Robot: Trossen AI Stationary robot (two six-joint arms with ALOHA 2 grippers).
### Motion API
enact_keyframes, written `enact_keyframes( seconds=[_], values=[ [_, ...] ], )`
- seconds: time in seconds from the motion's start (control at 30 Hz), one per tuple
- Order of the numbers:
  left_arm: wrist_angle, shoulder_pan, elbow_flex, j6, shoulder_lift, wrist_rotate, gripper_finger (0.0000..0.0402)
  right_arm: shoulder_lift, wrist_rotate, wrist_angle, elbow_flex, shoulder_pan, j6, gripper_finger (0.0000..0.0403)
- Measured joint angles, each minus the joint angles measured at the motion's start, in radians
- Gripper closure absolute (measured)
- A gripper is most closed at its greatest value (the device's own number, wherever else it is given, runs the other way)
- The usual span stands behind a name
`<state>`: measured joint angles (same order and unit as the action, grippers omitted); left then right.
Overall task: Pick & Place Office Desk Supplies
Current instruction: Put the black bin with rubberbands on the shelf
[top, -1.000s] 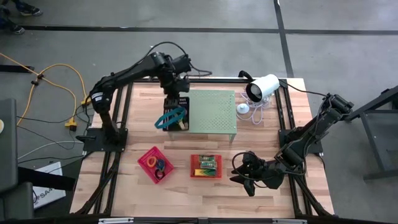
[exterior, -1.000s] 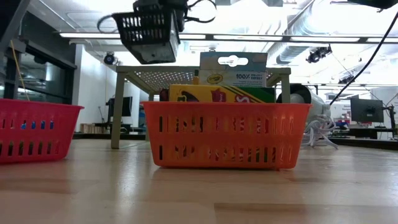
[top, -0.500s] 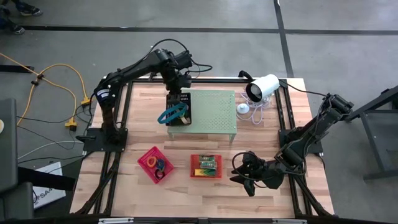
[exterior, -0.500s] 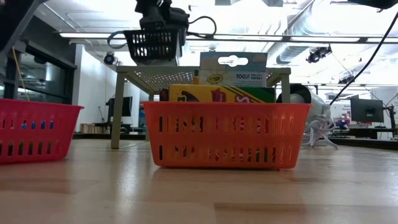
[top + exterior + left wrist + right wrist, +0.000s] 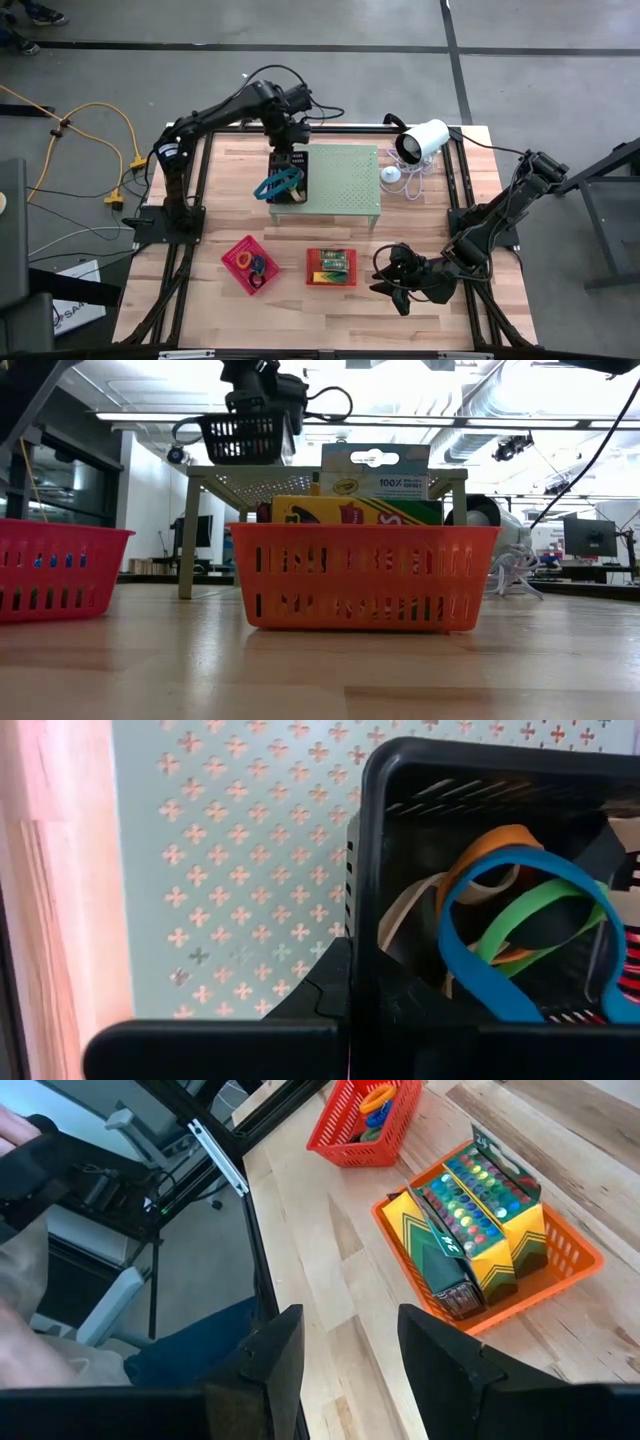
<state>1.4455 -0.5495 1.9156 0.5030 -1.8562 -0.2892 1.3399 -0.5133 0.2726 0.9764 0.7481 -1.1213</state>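
Observation:
My left gripper is shut on a black tray that sits level over the left part of the pale green perforated stand. Whether the tray rests on the stand top or hangs just above it, I cannot tell. Blue, green, orange and tan rubber-band loops lie in the tray, and the blue loop sticks out over its left rim. My right gripper waits open at the table's near right. My left gripper holds the black tray by its far wall, coming from above and pointing down. One finger shows against the outside of that wall; the other is hidden behind the wall. The tray sits level below the gripper.
A pink tray with coloured rings stands at the near left. An orange-red tray with green-and-yellow crayon packs stands at the near middle. A white device with a cable sits right of the stand. Bare wood lies between them.
My left gripper has carried the black tray toward the table's right, from beside the stand's left edge to over the stand top, and has come down. The tray, tilted a second ago, is level now. In the last half second it has only sunk a little.

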Motion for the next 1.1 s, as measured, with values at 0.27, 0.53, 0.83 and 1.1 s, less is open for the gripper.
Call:
enact_keyframes(
  seconds=[0.27,0.53,0.83,1.1],
  values=[
    [-0.016,0.008,0.000,0.000,-0.007,0.008,0.0401,0.000,0.000,0.000,0.000,0.000,0.000,0.0252],
    [-0.046,0.008,0.000,-0.001,-0.007,0.034,0.0401,0.000,0.000,0.000,0.000,0.000,0.000,0.0252],
    [-0.044,0.011,-0.001,-0.005,-0.041,0.021,0.0401,0.000,0.000,0.000,0.000,0.000,0.000,0.0252],
    [-0.031,0.006,0.000,-0.022,-0.050,0.019,0.0401,0.000,0.000,-0.001,0.000,0.000,0.000,0.0252]
  ],
)
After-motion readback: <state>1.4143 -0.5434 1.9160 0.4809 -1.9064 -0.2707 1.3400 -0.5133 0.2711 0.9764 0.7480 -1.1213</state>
